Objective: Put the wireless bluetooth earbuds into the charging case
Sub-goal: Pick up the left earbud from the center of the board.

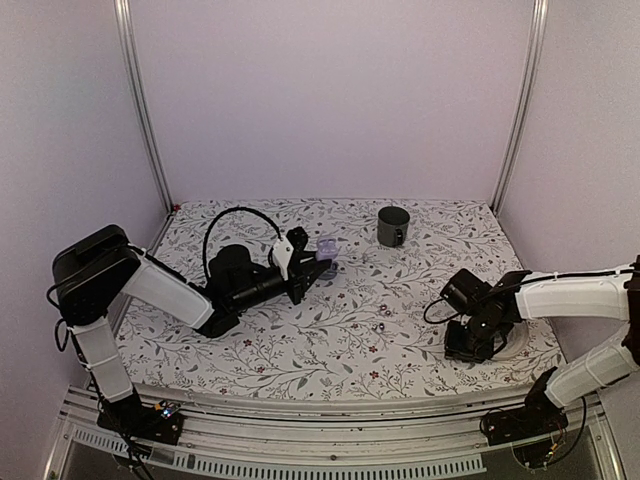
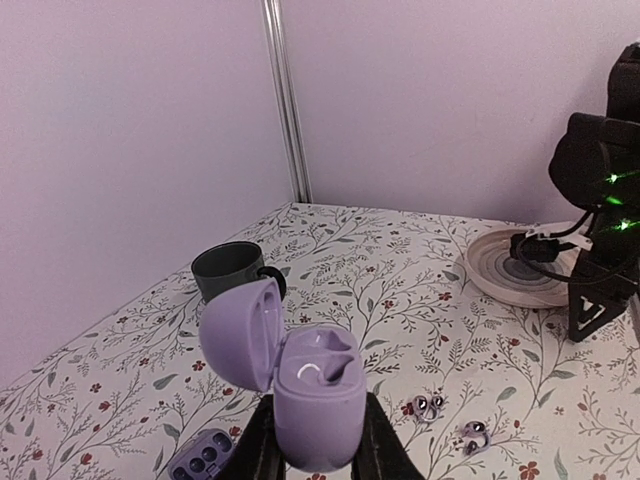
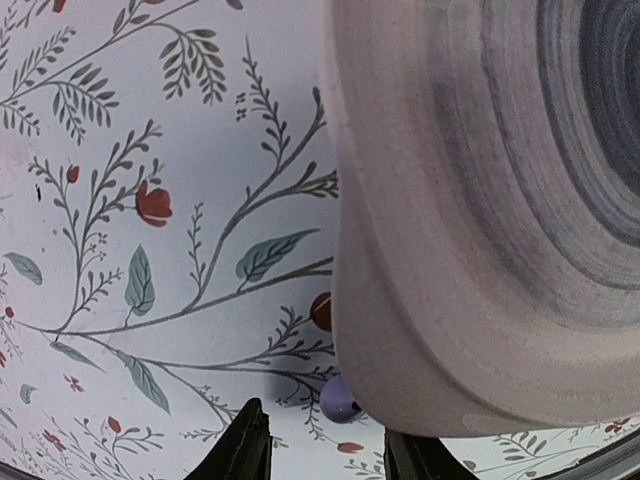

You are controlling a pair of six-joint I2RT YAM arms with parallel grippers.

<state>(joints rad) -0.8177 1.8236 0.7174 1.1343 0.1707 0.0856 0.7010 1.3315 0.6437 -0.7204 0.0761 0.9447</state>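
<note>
Two arms: left stretched out to mid-table, right folded low at the right edge; apparently split so one holds and the other fetches.
Table (image 1: 300,350): floral cloth, carrying every loose thing.
Plate (image 3: 450,250): pale, ringed, flat on the cloth at the right; fills much of the right side of the right wrist view, its rim just beside the right fingers.
Mug (image 2: 228,272): dark, upright, on the far side behind the case; no evident part in the task.
Left gripper (image 2: 320,452): clamped on the lower shell of the case, one finger on each side, carrying it up in front of the wrist camera.
Case (image 2: 318,395): lilac in this light, lid swung back to the left, sockets facing up and apparently empty; probably held upright and open so that a bud can go straight down into it.
Right gripper (image 3: 330,455): fingers apart, pointed down at the cloth by the plate rim, nothing pinched between them; likely lining up on the bead ahead.
Earbuds (image 2: 430,405): two, loose on the cloth to the right of the case, near each other and well apart from the right gripper; neither seated yet.
Bead (image 3: 340,398): small lilac round thing against or just beside the plate rim, ahead of the gap between the right fingers; too small to tell whether it is a bud.
Stage: early, judging by the empty sockets.
Risk: small, round and close under a rim, so easy to nudge aside rather than pinch.
</note>
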